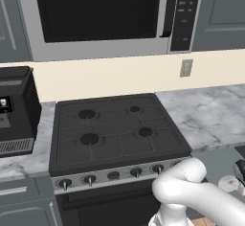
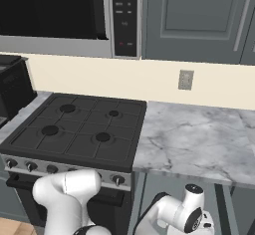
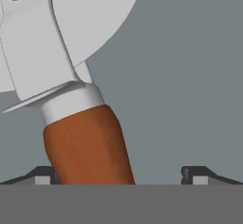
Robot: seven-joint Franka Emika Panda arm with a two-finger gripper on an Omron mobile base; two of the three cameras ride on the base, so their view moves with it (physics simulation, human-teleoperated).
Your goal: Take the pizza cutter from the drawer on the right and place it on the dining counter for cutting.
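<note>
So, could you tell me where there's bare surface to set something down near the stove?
The marble worktop right of the stove is bare, bordered by the cream wall behind. Left of the stove, a black appliance crowds the worktop.

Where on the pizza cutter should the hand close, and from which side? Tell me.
Grip the pizza cutter on its reddish-brown handle, coming straight down from above as the hand view looks now. The handle is thick and rounded and already lies between the two fingertips, nearer the left one. The thin wheel and flat metal fork beyond it offer poor purchase.
</note>
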